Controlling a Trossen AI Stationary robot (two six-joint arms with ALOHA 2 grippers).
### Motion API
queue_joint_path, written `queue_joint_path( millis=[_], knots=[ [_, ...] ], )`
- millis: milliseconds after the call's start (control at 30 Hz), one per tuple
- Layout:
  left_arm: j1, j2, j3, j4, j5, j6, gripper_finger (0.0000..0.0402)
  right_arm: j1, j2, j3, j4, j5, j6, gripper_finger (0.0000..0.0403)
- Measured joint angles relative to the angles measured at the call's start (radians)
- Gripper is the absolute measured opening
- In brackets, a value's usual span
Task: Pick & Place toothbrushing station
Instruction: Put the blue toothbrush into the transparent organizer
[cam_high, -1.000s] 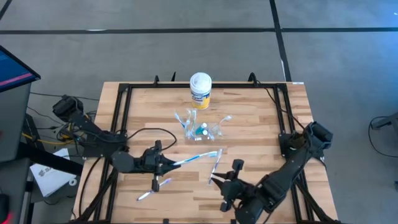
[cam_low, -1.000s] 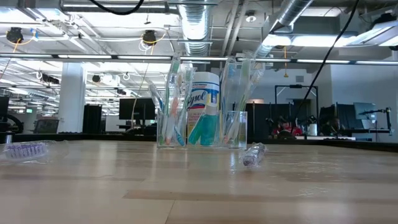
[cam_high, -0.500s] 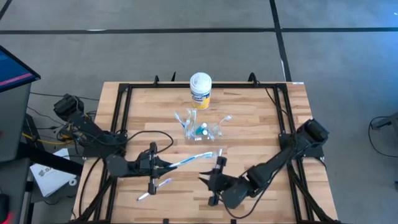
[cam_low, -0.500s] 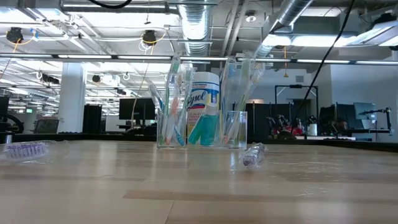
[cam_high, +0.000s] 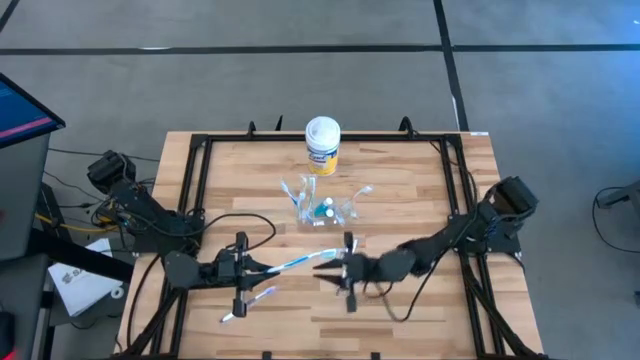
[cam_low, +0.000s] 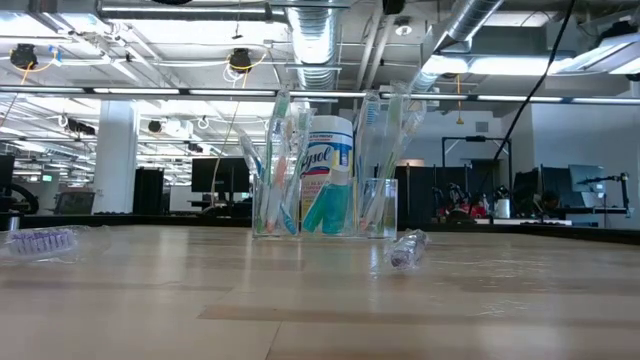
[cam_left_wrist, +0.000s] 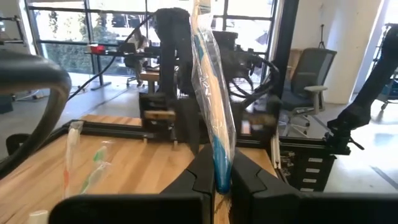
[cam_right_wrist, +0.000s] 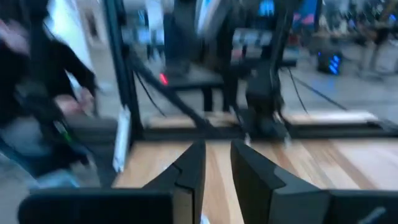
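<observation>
left end effector (cam_high: 250, 266) high over the near-left part of the wooden surface (cam_high: 400, 190), fingers clamped on a wrapped blue-and-white toothbrush (cam_high: 295, 261); left wrist view shows the brush (cam_left_wrist: 211, 106) pinched between the two dark fingers (cam_left_wrist: 200, 174), sticking out forward in clear wrapping

right end effector (cam_high: 335, 266) near centre of the surface, pointing toward the left one, tip right at the far end of the held toothbrush; fingers slightly apart with a narrow gap in the right wrist view (cam_right_wrist: 214, 168), nothing between them there

clear plastic holder (cam_high: 325, 210) at mid-surface, upright, holding white, blue and pink toothbrushes and teal tubes (cam_low: 325, 210); low view shows brushes standing in it (cam_low: 280, 160)

yellow canister with white lid (cam_high: 322, 145) just behind the holder, toward the far edge

another wrapped toothbrush (cam_high: 245, 303) lies flat on the surface just near-side of the left end effector; a further wrapped one (cam_left_wrist: 71, 158) shows in the left wrist view
</observation>
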Motion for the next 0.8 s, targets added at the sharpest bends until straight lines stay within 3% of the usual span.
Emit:
queue_joint_path(
  millis=[167,333,633,800],
  knots=[
    [-0.006,0.0,0.0,0.008,-0.006,0.019,0.0005,-0.047,-0.05,-0.178,0.396,-0.185,-0.05,0.0067],
    [-0.003,0.0,0.0,0.018,-0.006,0.025,0.0005,-0.091,-0.042,-0.269,0.699,-0.243,-0.071,0.0067],
    [0.038,0.007,0.0,0.022,0.013,0.025,0.0005,-0.145,-0.038,-0.253,0.73,-0.434,-0.079,0.0067],
    [0.037,0.007,-0.001,0.027,0.014,0.025,0.0005,-0.158,-0.04,-0.252,0.737,-0.446,-0.094,0.0067]
  ],
)
